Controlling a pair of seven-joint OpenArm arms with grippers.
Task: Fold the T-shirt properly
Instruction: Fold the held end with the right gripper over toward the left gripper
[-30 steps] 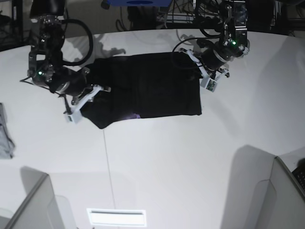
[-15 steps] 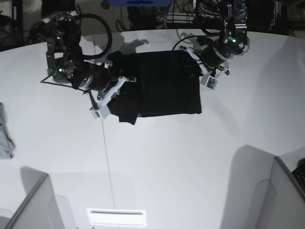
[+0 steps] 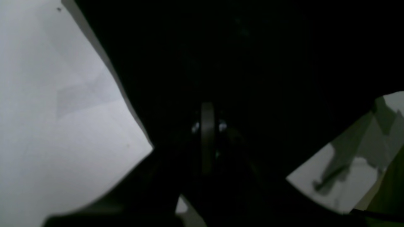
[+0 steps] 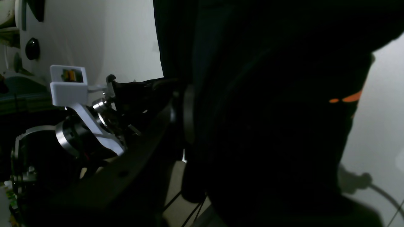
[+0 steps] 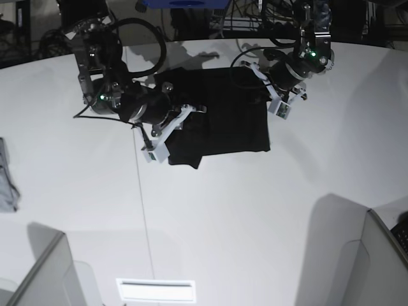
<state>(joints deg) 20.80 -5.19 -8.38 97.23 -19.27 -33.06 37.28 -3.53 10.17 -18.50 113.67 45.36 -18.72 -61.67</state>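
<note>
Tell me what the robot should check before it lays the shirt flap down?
1. Right gripper holding the T-shirt: ok, black cloth hangs from it.
2. Left gripper holding up the other edge: ok, shut, raised over the table.
3. Flap lined up with the far edge: not ok, it reaches only partway across.
4. Print tucked inside: cannot tell, a bit of orange shows in the right wrist view.
5. Grey cloth out of the way: ok, far off on the table.

A large black cloth T-shirt (image 5: pixel 226 121) is seen on a smooth white surface (image 5: pixel 255 217). A thin sliver of orange print (image 4: pixel 345 99) is shown at one edge of the cloth. A small grey cloth (image 5: pixel 6 178) is seen at the surface's edge.
</note>
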